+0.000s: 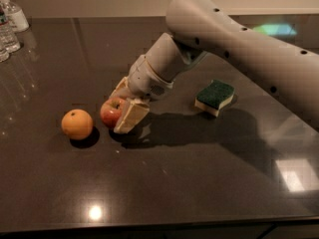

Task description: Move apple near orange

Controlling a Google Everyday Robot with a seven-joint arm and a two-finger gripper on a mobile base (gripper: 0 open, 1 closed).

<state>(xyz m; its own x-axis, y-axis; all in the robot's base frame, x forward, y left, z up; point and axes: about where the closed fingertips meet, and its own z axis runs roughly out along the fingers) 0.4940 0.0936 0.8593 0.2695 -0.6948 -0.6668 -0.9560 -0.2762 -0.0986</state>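
The orange (77, 124) sits on the dark table (159, 183) at the left. The red apple (111, 111) is just to its right, a small gap apart, low at the table surface. My gripper (122, 108) reaches in from the upper right and is shut on the apple, one tan finger (130, 116) in front of it and the other behind. The grey arm (239, 44) stretches across the right of the camera view.
A green and yellow sponge (215, 96) lies to the right of the gripper. Plastic bottles (10, 24) stand at the far left corner. The table's front edge runs along the bottom.
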